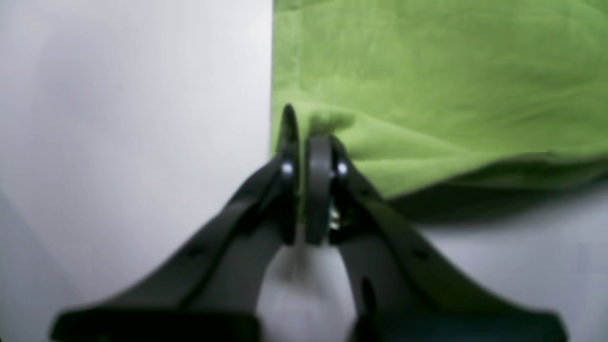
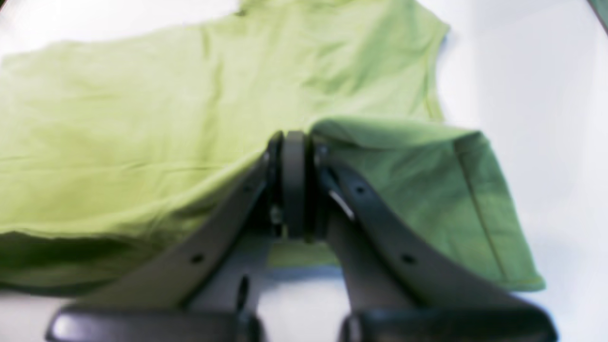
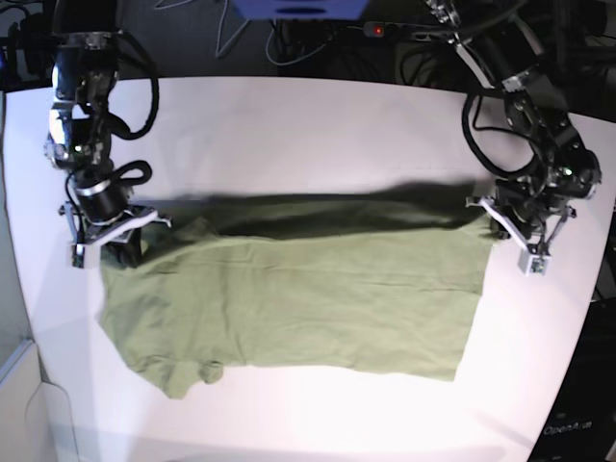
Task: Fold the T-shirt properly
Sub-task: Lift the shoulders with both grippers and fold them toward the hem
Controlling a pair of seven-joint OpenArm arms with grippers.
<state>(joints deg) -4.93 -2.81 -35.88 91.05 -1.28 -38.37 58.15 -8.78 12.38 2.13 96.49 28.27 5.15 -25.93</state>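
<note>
Plain sage-green short-sleeved cotton T-shirt [image 3: 298,303] lay spread across the white table [image 3: 289,125], far edge lifted off the surface. Left gripper [image 1: 304,142] was clamped on the far right corner; right gripper [image 2: 294,142] was clamped on the far left shoulder, sleeve drooping
</note>
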